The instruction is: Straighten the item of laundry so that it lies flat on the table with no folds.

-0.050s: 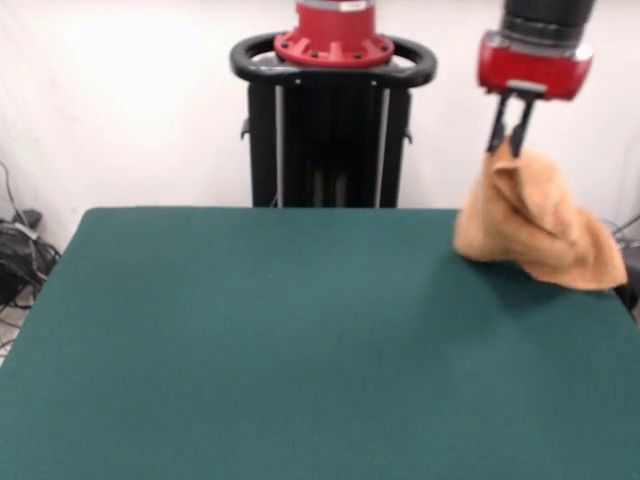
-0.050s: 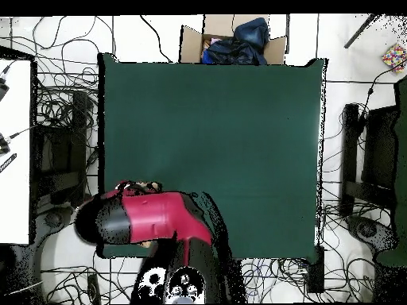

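The item of laundry [image 1: 530, 225] is an orange-tan towel, bunched and hanging in folds from its top. Its lower part rests on the dark green table [image 1: 300, 340] at the far right corner in the front view. My gripper [image 1: 508, 145] is directly above it, its two thin black fingers shut on the towel's top peak. From overhead, the red and black arm [image 2: 151, 218] lies over the table's [image 2: 215, 143] lower left corner, and it hides the towel and the gripper.
The black pedestal [image 1: 333, 130] stands behind the table's middle. A cardboard box [image 2: 234, 40] holding dark blue cloth sits beyond the edge opposite the arm. Cables [image 2: 60, 111] cover the floor around the table. A white surface [image 2: 14, 151] is at the overhead view's left.
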Controlling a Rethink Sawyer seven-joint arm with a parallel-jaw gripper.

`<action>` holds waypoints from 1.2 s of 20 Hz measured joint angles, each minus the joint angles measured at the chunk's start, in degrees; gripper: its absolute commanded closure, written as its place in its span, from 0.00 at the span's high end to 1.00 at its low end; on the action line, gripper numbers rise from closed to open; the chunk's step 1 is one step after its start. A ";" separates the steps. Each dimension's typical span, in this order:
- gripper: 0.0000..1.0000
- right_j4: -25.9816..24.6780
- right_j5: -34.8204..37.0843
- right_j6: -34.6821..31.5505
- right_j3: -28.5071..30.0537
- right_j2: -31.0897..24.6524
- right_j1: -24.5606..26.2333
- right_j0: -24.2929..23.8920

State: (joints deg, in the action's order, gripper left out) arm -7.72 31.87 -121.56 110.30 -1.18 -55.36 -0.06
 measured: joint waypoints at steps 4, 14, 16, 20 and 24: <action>0.00 -2.37 -0.02 2.89 -0.83 -2.24 1.39 -3.84; 0.00 -7.28 -0.82 4.17 -3.44 -7.95 5.83 -10.10; 0.00 -8.07 -0.83 4.17 -3.98 -9.00 6.36 -11.07; 0.00 -10.18 -0.80 4.17 -5.47 -11.67 8.06 -13.56; 0.00 -11.90 -0.78 4.19 -6.98 -14.25 9.45 -16.27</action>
State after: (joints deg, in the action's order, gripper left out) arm -19.62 31.09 -117.37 103.32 -15.43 -45.91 -16.33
